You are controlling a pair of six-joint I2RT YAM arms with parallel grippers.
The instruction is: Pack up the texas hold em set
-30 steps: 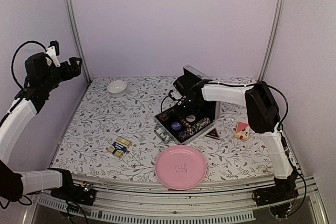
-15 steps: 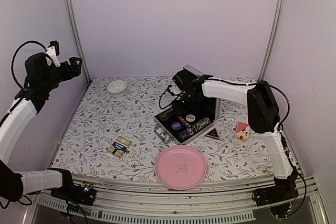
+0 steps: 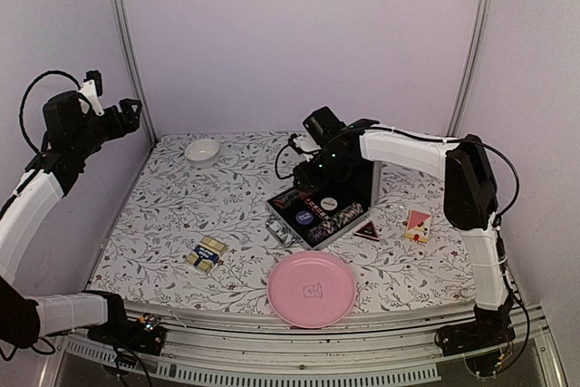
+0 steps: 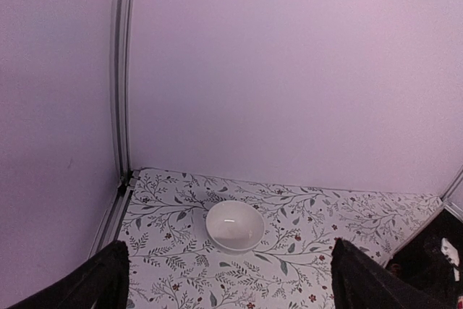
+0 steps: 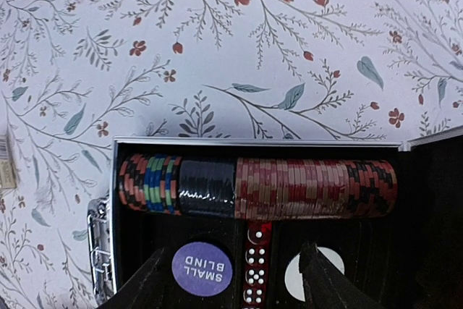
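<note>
The silver case (image 3: 283, 231) of the texas hold em set lies open at mid-table, its lid raised behind my right arm. My right gripper (image 3: 312, 178) hovers over its far end, open and holding nothing. In the right wrist view (image 5: 231, 284) its fingers straddle a column of red dice (image 5: 255, 269) lying in the black lining. A purple "SMALL BLIND" button (image 5: 202, 269) sits to their left and a white button (image 5: 312, 271) to their right. Beyond them runs a row of chips (image 5: 289, 187). A card deck (image 3: 207, 254) lies loose on the left. My left gripper (image 3: 127, 115) is raised high and open.
A pink plate (image 3: 312, 289) sits near the front edge below the case. A white bowl (image 3: 202, 149), also in the left wrist view (image 4: 234, 225), stands at the back left. A red-and-white card box (image 3: 418, 224) and a dark triangular piece (image 3: 367, 230) lie right of the case.
My right gripper has opened and lifted back from the case's inside, with the dice staying in the lining. The left arm has not moved.
</note>
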